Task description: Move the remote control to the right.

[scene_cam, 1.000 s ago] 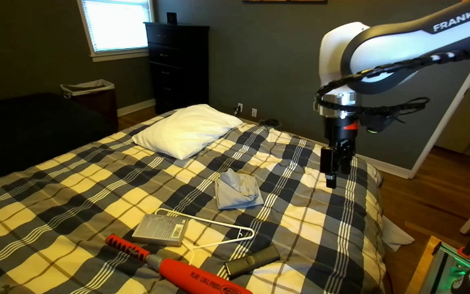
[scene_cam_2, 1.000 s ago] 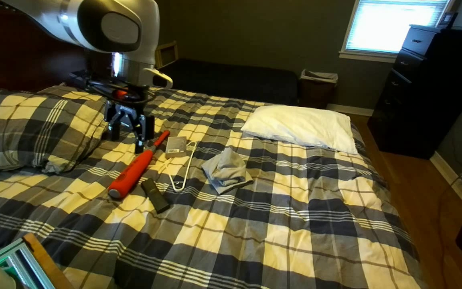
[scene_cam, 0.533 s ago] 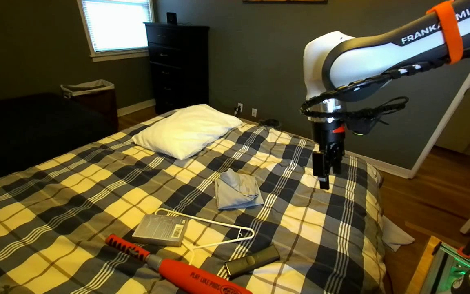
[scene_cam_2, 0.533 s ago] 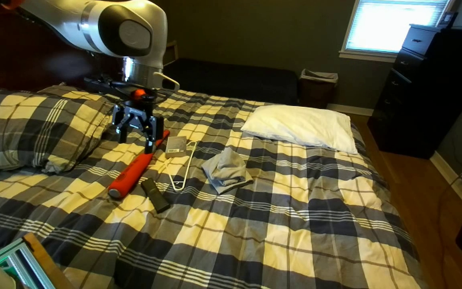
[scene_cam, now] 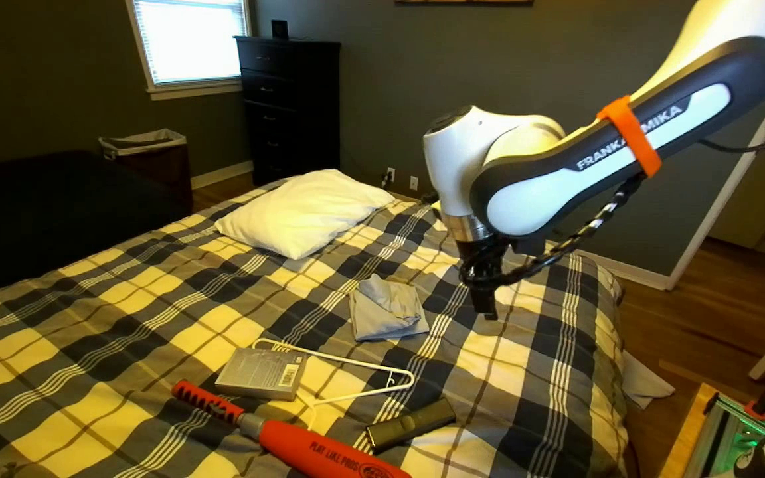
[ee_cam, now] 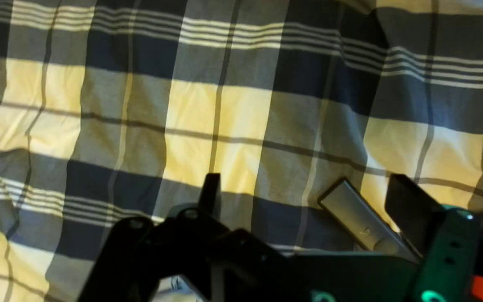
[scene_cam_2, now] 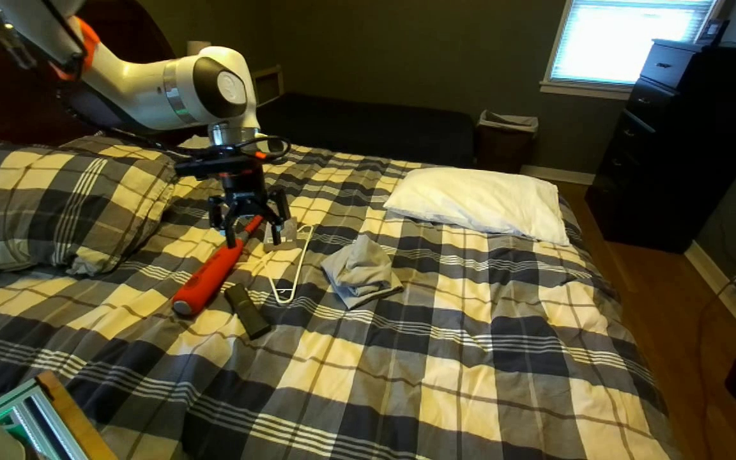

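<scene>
The remote control, a slim dark bar, lies flat on the plaid bed in both exterior views. In the wrist view the remote control shows below the jaws, tilted, nearer the right finger; its lower end is hidden behind the gripper. My gripper points down with its fingers wide apart and nothing between them. It hangs in the air above the bed, clear of the remote. In an exterior view the gripper appears farther back and to the right of the remote, seen edge-on. The wrist view also shows the open jaws.
A red bat lies beside the remote. A grey flat box, a white hanger and a folded grey cloth lie close by. A white pillow is farther off. A plaid pillow lies near the arm.
The arm has swung leftward in an exterior view and rightward in another, with the gripper lower and its wrist turned. The gripper stays open. The remote and other objects have not moved.
</scene>
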Robot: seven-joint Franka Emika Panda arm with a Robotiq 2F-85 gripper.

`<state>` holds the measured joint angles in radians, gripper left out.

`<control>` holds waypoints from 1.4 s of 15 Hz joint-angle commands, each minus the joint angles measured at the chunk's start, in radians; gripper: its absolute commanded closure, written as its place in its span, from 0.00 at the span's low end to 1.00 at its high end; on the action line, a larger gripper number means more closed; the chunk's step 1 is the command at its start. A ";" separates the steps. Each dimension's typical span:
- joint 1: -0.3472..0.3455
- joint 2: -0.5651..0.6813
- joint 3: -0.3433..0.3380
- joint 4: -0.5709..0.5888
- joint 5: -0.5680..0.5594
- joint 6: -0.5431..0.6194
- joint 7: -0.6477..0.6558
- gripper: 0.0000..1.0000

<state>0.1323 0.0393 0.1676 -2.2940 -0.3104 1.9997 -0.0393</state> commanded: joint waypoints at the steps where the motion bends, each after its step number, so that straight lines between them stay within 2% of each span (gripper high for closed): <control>1: 0.046 0.181 0.020 0.155 -0.109 0.069 -0.051 0.00; 2: 0.035 0.096 0.006 0.075 -0.062 0.050 -0.015 0.00; 4: 0.046 0.134 0.008 0.102 -0.065 0.056 -0.014 0.00; 7: 0.040 0.120 0.002 0.095 -0.066 0.055 -0.014 0.00; 9: 0.061 0.180 0.006 0.130 -0.127 0.105 0.023 0.00; 11: 0.085 0.245 0.014 0.153 -0.168 0.208 0.050 0.00; 15: 0.151 0.364 0.024 0.190 -0.178 0.361 0.068 0.00; 17: 0.190 0.412 0.024 0.199 -0.165 0.398 0.081 0.00; 21: 0.256 0.452 0.034 0.161 -0.111 0.390 0.153 0.00</control>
<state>0.3480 0.4627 0.1988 -2.1190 -0.4549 2.3895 0.0558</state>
